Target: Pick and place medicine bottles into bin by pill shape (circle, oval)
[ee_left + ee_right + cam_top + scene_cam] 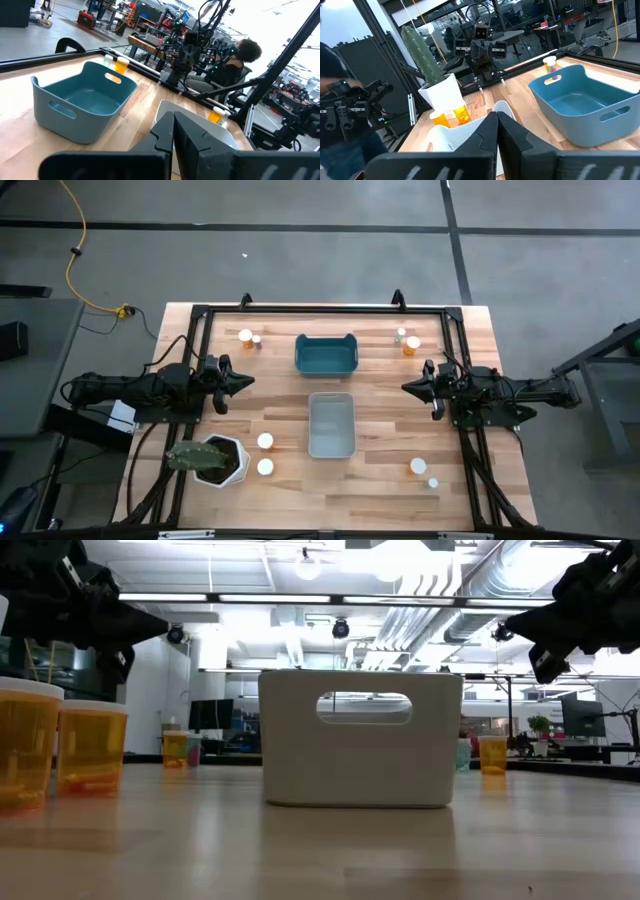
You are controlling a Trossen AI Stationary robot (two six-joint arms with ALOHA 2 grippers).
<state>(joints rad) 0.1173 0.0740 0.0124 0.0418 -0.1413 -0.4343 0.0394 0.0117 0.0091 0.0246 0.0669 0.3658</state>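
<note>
Several medicine bottles with white caps stand upright on the wooden table in pairs: far left [246,336], far right [412,344], near left [265,441] and near right [418,467]. The near-left pair shows amber in the low view [92,745]. A teal bin [326,354] stands at the far middle and a pale grey bin [331,424] in front of it. My left gripper [245,380] is shut and empty at the table's left, pointing toward the bins. My right gripper [408,386] is shut and empty at the right, pointing toward the bins.
A white hexagonal pot with a cactus [215,460] stands at the near left beside the near-left bottles. A black frame [320,308] runs round the table. A person sits beyond the table [240,60]. Bare wood lies between each gripper and the bins.
</note>
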